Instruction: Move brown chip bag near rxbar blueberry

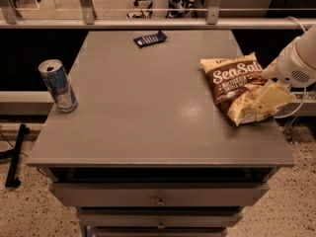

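The brown chip bag (236,84), brown and cream-yellow with white "Sea Salt" lettering, lies near the table's right edge. The rxbar blueberry (150,38), a small flat dark blue wrapper, lies at the far middle of the table, well apart from the bag. My gripper (269,100) comes in from the right on a white arm (296,63) and sits at the bag's lower right corner, over or against it.
A blue-silver drink can (59,85) stands upright near the table's left edge. The grey table (143,112) has drawers under its front edge. A railing runs behind the table, and a cable hangs off the right side.
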### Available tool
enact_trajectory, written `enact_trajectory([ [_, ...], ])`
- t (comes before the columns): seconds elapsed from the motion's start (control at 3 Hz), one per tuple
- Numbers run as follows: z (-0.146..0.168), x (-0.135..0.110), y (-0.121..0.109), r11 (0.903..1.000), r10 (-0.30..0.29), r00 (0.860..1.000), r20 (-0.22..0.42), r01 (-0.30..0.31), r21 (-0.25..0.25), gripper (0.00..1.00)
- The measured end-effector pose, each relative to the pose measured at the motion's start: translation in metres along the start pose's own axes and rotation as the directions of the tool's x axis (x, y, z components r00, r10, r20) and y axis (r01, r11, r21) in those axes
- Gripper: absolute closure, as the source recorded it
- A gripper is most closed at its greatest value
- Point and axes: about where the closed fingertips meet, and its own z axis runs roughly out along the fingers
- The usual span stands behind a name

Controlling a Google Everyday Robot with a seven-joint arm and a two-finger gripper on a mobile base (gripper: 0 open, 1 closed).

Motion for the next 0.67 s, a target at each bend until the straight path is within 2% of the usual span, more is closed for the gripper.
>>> enact_trajectory([
  [0.33, -0.005, -0.005, -0.001, 1.0000, 0.005, 1.000, 0.019, -0.005, 0.005, 0.64],
  [0.67, -0.026, -0.024, 0.000, 0.9991, -0.023, 0.997, 0.070, 0.020, 0.038, 0.88],
])
